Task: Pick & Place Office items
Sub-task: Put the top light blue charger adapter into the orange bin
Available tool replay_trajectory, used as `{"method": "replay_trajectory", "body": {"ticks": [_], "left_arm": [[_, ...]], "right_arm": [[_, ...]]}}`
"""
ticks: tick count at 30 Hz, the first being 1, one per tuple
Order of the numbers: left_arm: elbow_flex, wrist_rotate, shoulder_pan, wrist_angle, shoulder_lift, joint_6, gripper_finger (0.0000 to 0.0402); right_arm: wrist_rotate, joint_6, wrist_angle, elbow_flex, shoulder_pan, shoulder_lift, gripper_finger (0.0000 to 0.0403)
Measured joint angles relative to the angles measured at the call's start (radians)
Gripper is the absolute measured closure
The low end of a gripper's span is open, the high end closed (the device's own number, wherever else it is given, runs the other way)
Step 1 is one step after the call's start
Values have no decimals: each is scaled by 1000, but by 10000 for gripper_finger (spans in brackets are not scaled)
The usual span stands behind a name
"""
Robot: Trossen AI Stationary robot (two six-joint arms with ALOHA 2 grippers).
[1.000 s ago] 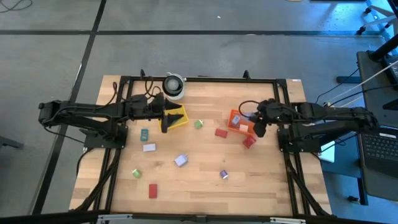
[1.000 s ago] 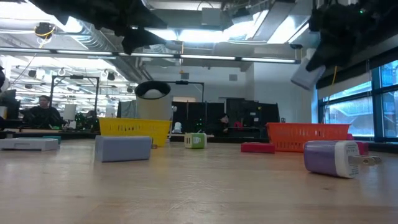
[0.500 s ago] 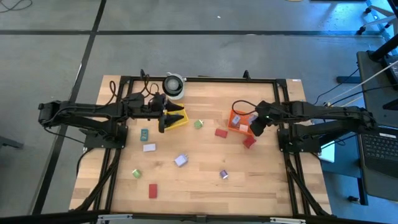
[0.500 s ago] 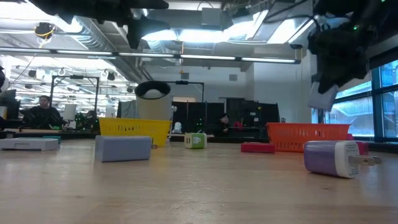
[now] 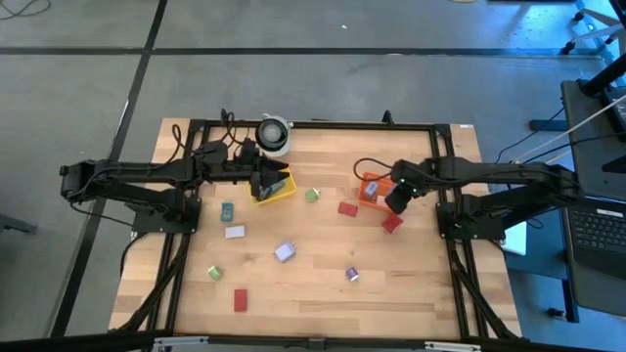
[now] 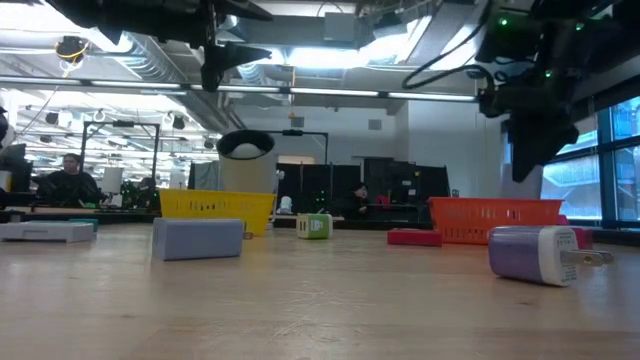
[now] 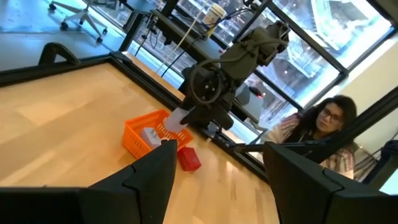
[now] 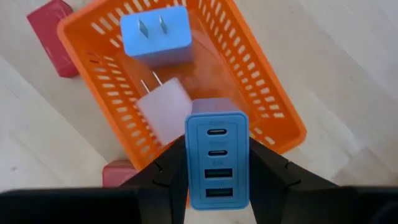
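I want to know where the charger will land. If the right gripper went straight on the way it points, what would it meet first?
Probably the orange mesh basket. The right gripper, shut on a blue multi-port charger, points down into it; the white plug adapter inside looks nearest in line, though depth is unclear.

Blue charger (image 8: 217,159), orange mesh basket (image 8: 261,81)

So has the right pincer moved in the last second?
Yes. The right pincer has shifted left, over the orange basket, holding a blue charger.
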Motion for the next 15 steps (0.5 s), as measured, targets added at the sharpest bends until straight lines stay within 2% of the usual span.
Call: {"method": "replay_trajectory", "body": {"ticks": [9, 12, 15], "left_arm": [[0, 7, 0, -1, 0, -6, 167], [0, 32, 0, -2, 0, -9, 167], [0, 53, 0, -2, 0, -11, 166]], "right_arm": [[-14, -34, 76, 0, -31, 9, 274], [27, -29, 75, 0, -40, 9, 256], [-9, -26, 82, 0, -52, 9, 225]]}}
